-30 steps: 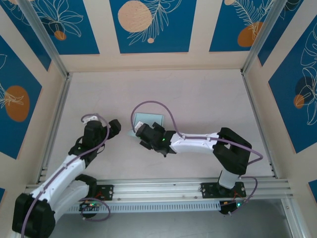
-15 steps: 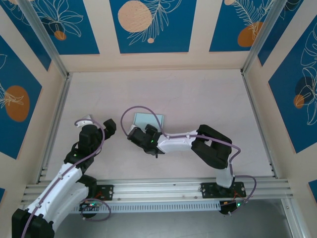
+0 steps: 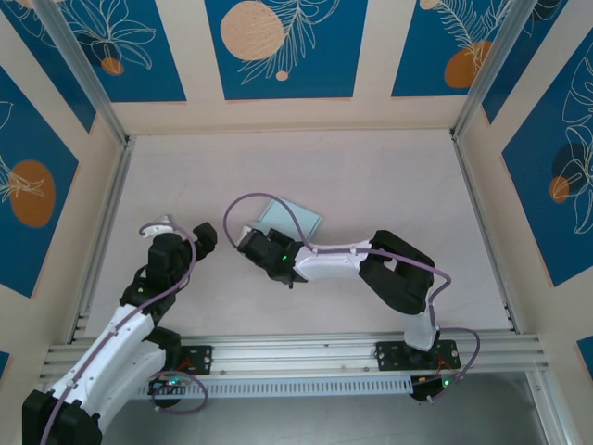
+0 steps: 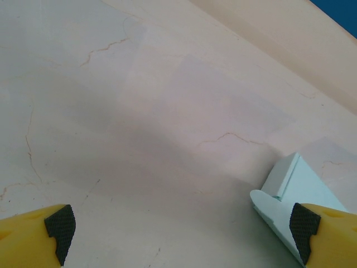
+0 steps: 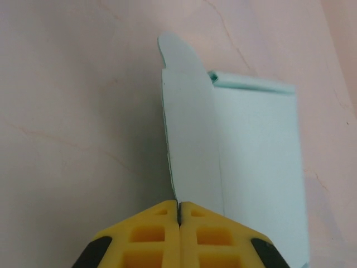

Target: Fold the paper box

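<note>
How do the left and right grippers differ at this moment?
The left gripper stands wide open over the bare table; the right gripper is shut on an upright flap of the paper box. The left gripper holds nothing, with the box off to one side; the right gripper pinches the flap's near edge. Both are yellow.

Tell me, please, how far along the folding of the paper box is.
Done: the paper box has one scalloped flap standing upright and a narrow fold along its far edge. In hand: the right tool is shut on that flap's near end. The left tool is open beside the box, holding nothing. Left: the main panel lies flat, so most walls are not yet raised.
</note>
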